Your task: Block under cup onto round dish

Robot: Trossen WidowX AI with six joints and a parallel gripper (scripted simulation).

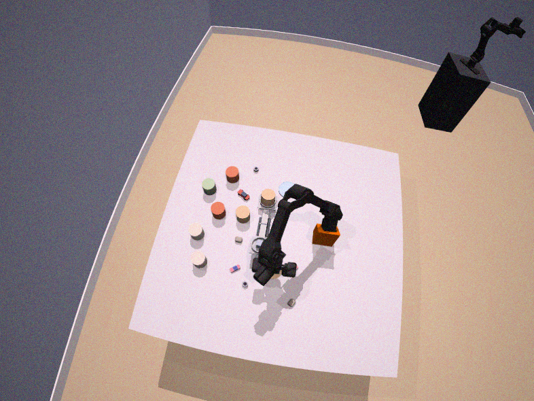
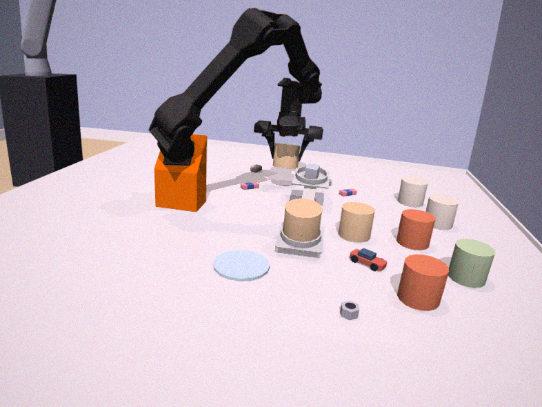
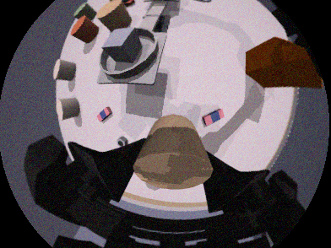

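My gripper [image 1: 275, 275] [image 2: 286, 158] [image 3: 172, 146] is shut on a tan cup [image 2: 286, 154] [image 3: 173, 145], held upright a little above the table, beside the balance's far end. The grey-blue block [image 2: 312, 170] [image 3: 122, 44] sits uncovered inside the ring on the far pan of the balance [image 1: 263, 225] [image 2: 309, 194] [image 3: 145, 76]. The matching tan cup [image 1: 268, 197] [image 2: 302, 221] stands on the near pan. The pale blue round dish [image 1: 285, 188] [image 2: 241, 264] lies near that cup with nothing on it; part of it is hidden by the arm in the top view.
A loose tan cup [image 1: 242, 213] [image 2: 356, 221], two red cups, a green cup [image 2: 471, 263] and two whitish cups stand beside the balance. A toy car [image 2: 367, 259], a nut [image 2: 349, 310], two pink-blue erasers [image 2: 249, 185] [image 3: 213, 116] and stones lie around. The orange base [image 2: 181, 185] is opposite.
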